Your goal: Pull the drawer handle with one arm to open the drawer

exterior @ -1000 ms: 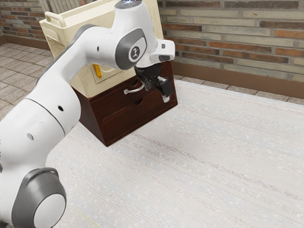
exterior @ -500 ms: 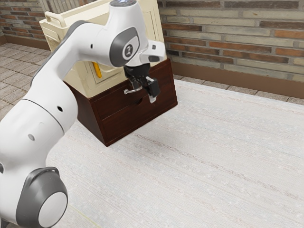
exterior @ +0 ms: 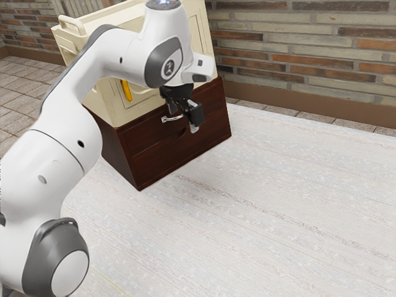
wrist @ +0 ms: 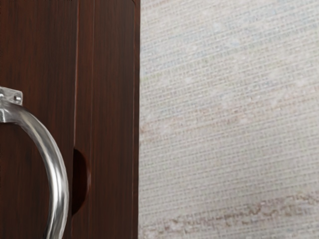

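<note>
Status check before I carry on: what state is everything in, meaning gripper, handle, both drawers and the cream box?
Gripper: at the handle, not visibly holding it; open or shut, I cannot tell.
Handle: attached to the upper drawer, curving out from its front.
Upper drawer: closed.
Lower drawer: closed.
Cream box: standing on top of the brown cabinet.

Table (exterior: 284, 198) is spreading pale & off-white, w/ a coarse weave showing in the wrist view. A brownish streak (exterior: 247, 205) is running from nr. ctr. toward 4 o'clock in the ext. view. Dark-wood chest (exterior: 179, 154) is standing directly on it at approx. 10–11 o'clock, its front facing 5.
</note>
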Robot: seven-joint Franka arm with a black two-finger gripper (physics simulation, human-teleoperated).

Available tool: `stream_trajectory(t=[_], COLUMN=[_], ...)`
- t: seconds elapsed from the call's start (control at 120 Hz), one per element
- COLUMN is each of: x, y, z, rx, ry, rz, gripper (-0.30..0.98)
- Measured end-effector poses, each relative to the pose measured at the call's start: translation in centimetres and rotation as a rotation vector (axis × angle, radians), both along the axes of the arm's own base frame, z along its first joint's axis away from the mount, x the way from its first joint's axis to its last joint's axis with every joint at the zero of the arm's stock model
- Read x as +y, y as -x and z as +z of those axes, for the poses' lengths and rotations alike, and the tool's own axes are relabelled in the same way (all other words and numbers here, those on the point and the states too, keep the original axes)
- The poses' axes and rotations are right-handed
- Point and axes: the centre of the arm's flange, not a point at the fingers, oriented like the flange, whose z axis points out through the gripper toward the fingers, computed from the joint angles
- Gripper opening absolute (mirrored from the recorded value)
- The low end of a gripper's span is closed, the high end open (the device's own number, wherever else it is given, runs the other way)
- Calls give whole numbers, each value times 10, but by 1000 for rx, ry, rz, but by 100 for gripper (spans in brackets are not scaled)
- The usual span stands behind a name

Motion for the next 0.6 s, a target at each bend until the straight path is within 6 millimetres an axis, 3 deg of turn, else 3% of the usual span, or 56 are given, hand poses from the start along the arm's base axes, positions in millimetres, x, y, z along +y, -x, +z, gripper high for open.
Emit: stream_trajectory(t=[0.6], x=[8], y=[-5], z=[-10], rx=[9], ry=[-55], rz=[-12], gripper=[68])
